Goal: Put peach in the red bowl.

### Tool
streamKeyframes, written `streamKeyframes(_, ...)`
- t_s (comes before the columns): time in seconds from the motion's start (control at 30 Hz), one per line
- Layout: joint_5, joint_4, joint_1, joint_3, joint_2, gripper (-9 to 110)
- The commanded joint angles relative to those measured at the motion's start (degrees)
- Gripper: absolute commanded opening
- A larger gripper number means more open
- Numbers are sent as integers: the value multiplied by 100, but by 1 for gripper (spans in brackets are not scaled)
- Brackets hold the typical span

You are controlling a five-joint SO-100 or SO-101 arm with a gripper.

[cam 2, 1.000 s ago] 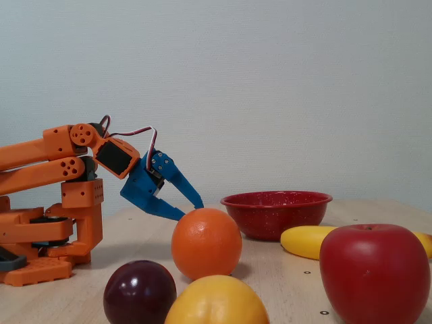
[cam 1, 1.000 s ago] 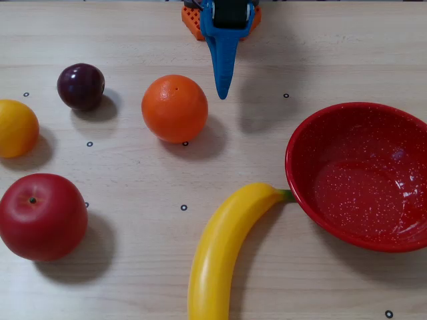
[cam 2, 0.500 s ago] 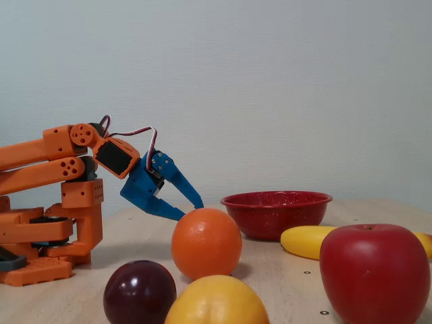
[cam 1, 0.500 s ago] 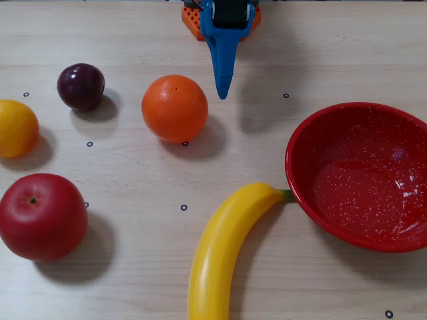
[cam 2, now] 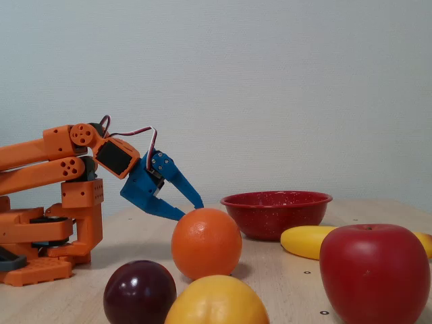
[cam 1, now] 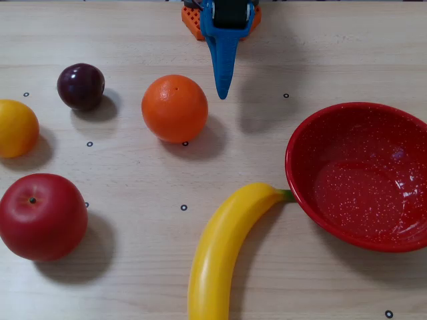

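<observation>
Scene: wooden table w/ fruit spread out; arm parked at the top edge in the top-down fixed view, nothing picked up.
Claw: blue gripper hangs above the table, pointing down and fwd. In the side fixed view its gripper shows two fingers spread a little at the tips, nothing between them. From above the fingers stack into one blade, so the gap is unreadable there.
Peach: peach sits at the far left edge of the top-down view, near the plum and above the apple; well apart from the claw. In the side view it is the yellow fruit at bottom, peach.
Bowl: red bowl at right, empty; banana tip touches its rim.
Step in hand, by my read: reach not yet begun.
Doing it well: swing left past the orange, which lies betw. claw and peach; open wide before descending, close at the fruit's widest part, lift clear of plum and apple.
Risk: round smooth fruit may roll if nudged off-centre.
</observation>
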Motion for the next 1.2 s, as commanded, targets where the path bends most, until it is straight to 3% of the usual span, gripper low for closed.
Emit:
streamKeyframes(0.0, 53, -62, 35, 229, 105, 0)
streamKeyframes(1.17, -176, -246, -26, 229, 18, 0)
